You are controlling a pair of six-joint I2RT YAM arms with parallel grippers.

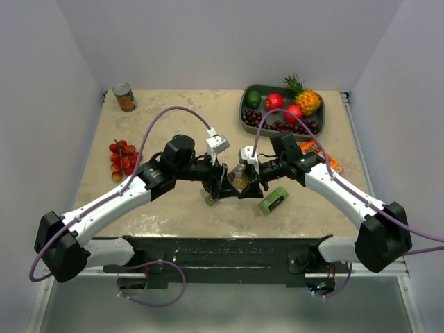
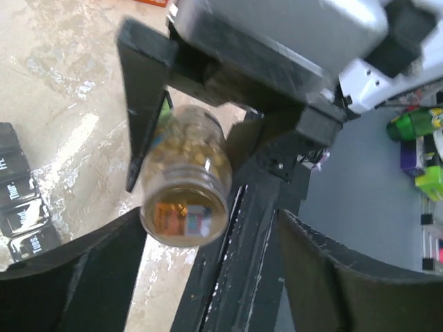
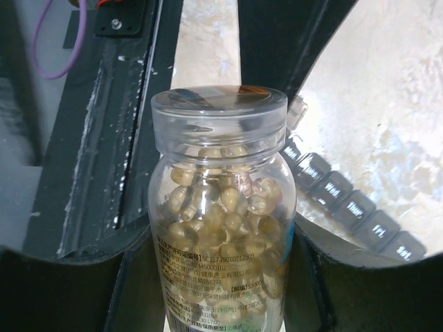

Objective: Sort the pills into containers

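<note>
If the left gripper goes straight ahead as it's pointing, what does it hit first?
Most likely the pill bottle held by the right gripper, directly ahead of the left gripper, though depth is unclear.

bottle: base cut off by the right wrist view's lower edge; label print too small to read; blurred in the left wrist view.
pills: heaped behind the plastic, too crowded to count.
container strip: one end hidden behind the bottle's cap; from above, mostly covered by the left gripper.
orange packet: by the tabletop's right edge, partly under the right arm, print unreadable.
</note>
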